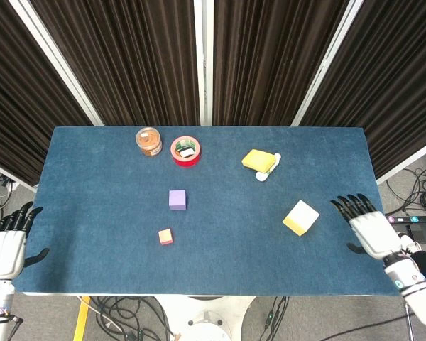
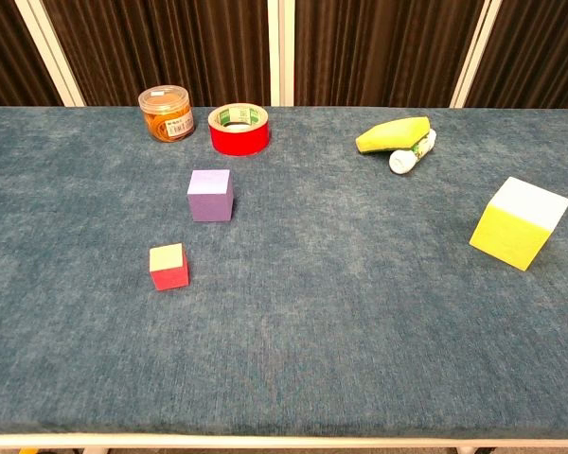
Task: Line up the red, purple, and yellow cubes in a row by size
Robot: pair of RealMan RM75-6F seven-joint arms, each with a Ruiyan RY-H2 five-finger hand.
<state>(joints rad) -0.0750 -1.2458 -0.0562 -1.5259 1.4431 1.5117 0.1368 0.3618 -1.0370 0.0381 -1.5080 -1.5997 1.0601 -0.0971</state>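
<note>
Blue cloth covers the table [image 1: 92, 170]. At the back stands a small clear jar [image 1: 149, 141] with something orange inside. Next to it lies a red roll of tape [image 1: 186, 150] with a small white thing in its hole. The right hand [image 1: 370, 231] is over the table's right edge. Its fingers are spread and it holds nothing. The left hand [image 1: 5, 246] waits off the left edge, fingers apart, holding nothing too. The yellow cube [image 1: 300, 217] is the big one and sits near the right hand. The purple cube [image 1: 177, 199] is in the middle. The little red cube [image 1: 165, 236] sits in front of it, well apart from both hands.
</note>
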